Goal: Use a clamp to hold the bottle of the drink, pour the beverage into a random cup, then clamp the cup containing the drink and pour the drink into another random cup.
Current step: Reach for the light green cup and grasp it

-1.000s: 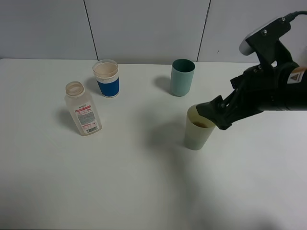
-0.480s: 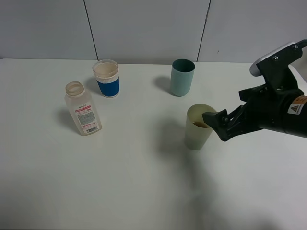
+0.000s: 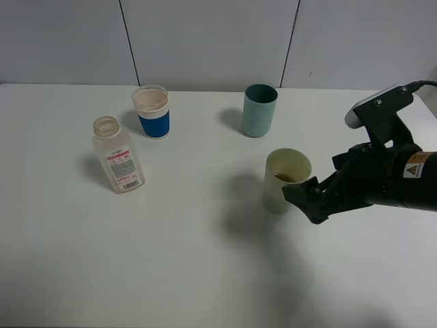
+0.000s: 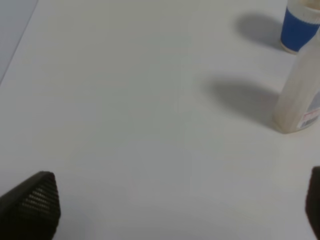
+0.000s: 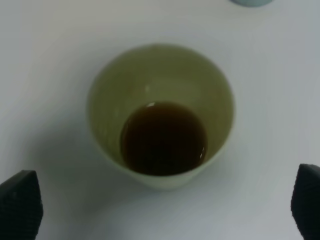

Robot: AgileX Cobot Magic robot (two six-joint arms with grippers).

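1. Yellow-green cup [image 3: 285, 179] stands upright on the white table [image 3: 171, 260], right of the middle, with the beverage [image 5: 164, 137] lying brown and shallow in its bottom.
2. My right gripper [image 3: 308, 199] is low and just beside that cup, on its near right side. Its jaws stand wide apart and hold nothing. In my wrist view the cup sits ahead of the gap, clear of both fingertips.
3. The teal cup [image 3: 259, 110] stands upright farther back, apart from the yellow-green one.
4. The bottle [image 3: 118, 156] stands uncapped at the left, and the white cup with blue band [image 3: 151, 111] is near it, farther back.
5. My left gripper [image 4: 172, 205] is also spread wide and empty, above bare table, with the bottle ahead of it to one side.
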